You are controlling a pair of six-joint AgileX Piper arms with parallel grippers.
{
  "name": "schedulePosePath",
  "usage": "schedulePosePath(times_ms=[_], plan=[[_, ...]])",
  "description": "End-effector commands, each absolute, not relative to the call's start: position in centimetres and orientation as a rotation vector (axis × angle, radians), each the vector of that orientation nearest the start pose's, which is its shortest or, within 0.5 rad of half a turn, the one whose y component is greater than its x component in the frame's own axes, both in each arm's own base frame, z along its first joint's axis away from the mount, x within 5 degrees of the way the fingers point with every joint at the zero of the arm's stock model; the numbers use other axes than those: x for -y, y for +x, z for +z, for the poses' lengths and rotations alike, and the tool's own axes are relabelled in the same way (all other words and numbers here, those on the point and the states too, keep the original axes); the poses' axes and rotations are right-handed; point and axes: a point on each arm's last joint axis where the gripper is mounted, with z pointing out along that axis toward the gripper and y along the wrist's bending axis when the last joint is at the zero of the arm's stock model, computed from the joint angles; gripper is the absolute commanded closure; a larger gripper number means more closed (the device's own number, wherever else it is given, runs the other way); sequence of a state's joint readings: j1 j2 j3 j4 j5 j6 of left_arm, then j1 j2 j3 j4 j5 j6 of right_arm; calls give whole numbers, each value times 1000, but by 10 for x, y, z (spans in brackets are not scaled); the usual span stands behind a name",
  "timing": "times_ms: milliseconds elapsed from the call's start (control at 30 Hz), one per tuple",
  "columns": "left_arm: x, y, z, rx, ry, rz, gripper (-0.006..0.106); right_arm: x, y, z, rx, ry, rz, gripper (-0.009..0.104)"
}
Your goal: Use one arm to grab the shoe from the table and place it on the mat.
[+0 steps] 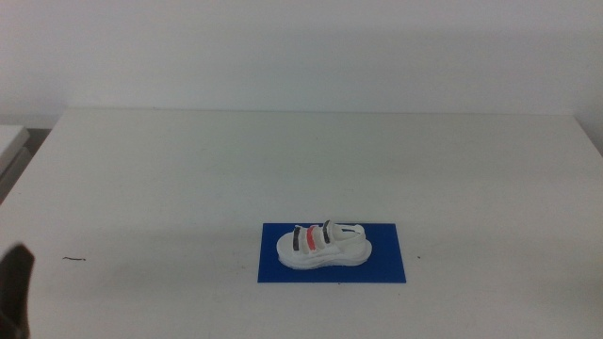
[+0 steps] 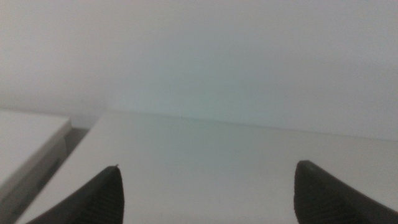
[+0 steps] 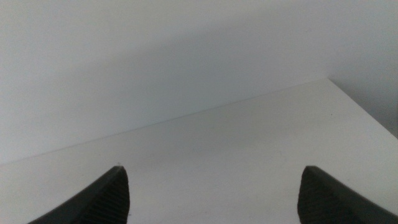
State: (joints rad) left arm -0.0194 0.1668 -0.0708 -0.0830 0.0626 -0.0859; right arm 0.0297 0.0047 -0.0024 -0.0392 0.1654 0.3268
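The white shoe point(image 1: 322, 245), with two dark straps and a red one between, lies on its sole on the blue mat point(image 1: 382, 266) near the front middle of the white table point(image 1: 283, 160). No gripper touches it. My left gripper point(image 2: 205, 193) is open and empty, its jaws wide apart over bare table; a dark part of that arm point(image 1: 17, 287) shows at the bottom left edge of the middle view. My right gripper point(image 3: 211, 193) is open and empty, out of the middle view. Neither wrist view shows the shoe or mat.
A small dark mark point(image 1: 73, 258) lies on the table at the front left. A second white surface point(image 2: 28, 137) stands beside the table's left edge. A plain white wall rises behind the table.
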Motion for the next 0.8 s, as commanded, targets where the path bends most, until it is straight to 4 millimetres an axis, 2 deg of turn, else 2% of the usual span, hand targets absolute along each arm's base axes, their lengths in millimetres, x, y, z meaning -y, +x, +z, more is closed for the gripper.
schedulePosePath(times_ms=[0,167,767], plan=[[1,65,206,-1600,-147,-168,7,-1,56,199,-1632,207,230,16],[1,56,204,-1578,-108,-138,7,-1,56,199,-1632,207,230,16],[1,56,202,-1607,-58,-76,7,-1,56,199,-1632,207,230,16]])
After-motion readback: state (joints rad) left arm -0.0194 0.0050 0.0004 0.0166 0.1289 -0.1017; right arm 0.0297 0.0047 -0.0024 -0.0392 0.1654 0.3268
